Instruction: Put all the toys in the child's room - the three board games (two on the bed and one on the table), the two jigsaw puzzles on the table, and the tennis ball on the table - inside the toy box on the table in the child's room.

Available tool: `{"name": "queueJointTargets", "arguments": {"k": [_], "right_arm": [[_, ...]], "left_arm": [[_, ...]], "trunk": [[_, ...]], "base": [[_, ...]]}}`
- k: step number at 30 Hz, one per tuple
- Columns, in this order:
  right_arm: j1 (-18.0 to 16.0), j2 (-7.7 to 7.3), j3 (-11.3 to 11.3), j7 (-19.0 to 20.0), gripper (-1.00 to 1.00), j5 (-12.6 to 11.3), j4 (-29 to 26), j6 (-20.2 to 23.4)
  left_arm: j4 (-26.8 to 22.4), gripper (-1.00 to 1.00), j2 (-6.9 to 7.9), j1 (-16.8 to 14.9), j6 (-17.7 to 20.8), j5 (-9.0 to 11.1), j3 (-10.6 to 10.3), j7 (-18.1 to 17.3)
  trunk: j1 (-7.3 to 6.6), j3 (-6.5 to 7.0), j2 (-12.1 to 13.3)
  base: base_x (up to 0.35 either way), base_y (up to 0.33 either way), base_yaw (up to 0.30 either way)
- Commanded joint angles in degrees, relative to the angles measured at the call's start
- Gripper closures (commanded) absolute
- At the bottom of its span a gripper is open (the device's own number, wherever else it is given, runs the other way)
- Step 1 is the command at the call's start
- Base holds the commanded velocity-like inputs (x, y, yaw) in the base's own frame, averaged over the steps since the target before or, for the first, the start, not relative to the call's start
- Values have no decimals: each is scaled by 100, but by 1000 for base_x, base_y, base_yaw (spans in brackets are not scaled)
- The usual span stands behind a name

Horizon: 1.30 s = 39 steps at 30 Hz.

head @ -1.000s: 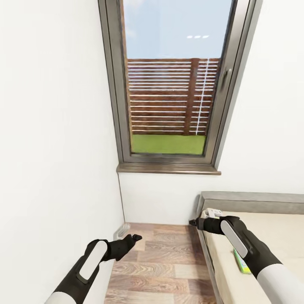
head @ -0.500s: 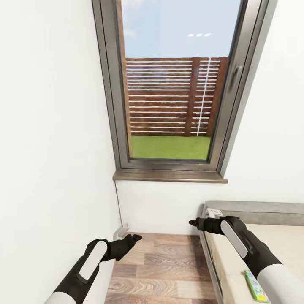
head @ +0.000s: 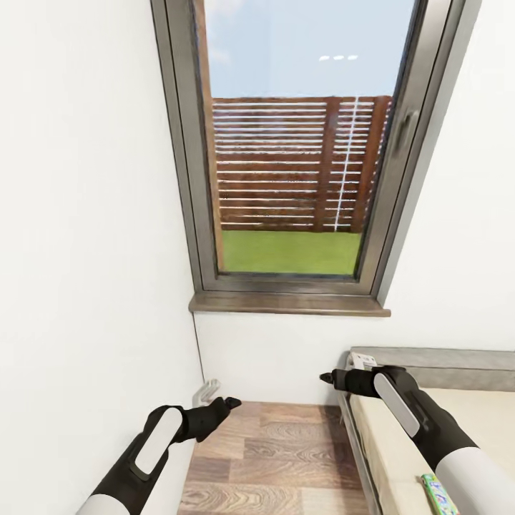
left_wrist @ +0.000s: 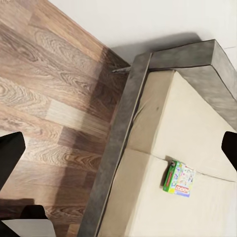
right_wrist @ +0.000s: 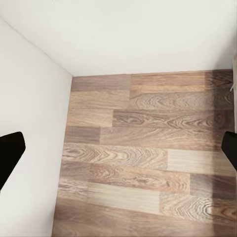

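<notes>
A board game (left_wrist: 178,178) with a green edge and a pale printed face lies flat on the bed's (left_wrist: 197,113) beige sheet in the left wrist view. In the head view a strip of this board game (head: 438,494) peeks out at the lower right on the bed (head: 450,359), beside my right forearm. My left gripper (head: 230,404) hangs open over the wood floor near the left wall, holding nothing. My right gripper (head: 325,377) is open and empty too, just off the bed's headboard corner. Its fingertips (right_wrist: 229,148) frame bare floor. The table, toy box, jigsaw puzzles and tennis ball are out of view.
A tall dark-framed window (head: 293,157) with a sill (head: 290,303) faces me, with white walls on both sides. A narrow strip of wood-plank floor (head: 286,458) runs between the left wall and the bed's dark grey frame (left_wrist: 116,148).
The whole picture has shifted: the window looms larger, and the bed and board game have slid toward the lower right as the camera moved. Both arms hold the same pose.
</notes>
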Motion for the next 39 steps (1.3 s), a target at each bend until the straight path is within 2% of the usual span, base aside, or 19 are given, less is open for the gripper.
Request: {"name": "queueJointTargets", "arguments": {"k": [1, 11, 34, 39], "right_arm": [[-9, -5, 0, -2, -100, -1, -25, 43], [-11, -2, -4, -6, -100, -3, -35, 52], [-5, -2, 7, -7, -100, -1, -45, 53], [47, -53, 4, 20, -100, -2, -166, -1]], "left_arm": [[-8, -100, -10, -4, 13, 61, -10, 56], [-8, -100, -14, -4, 13, 61, -9, 57], [-10, -100, -16, -4, 13, 61, -9, 57], [-10, -100, -22, -4, 12, 61, -9, 57]], "trunk": [[4, -14, -14], [4, -14, -14], [4, -13, -14], [4, -13, -14]], "base": [[12, 0, -107], [6, 0, -189], [1, 0, -267], [0, 0, -40]]}}
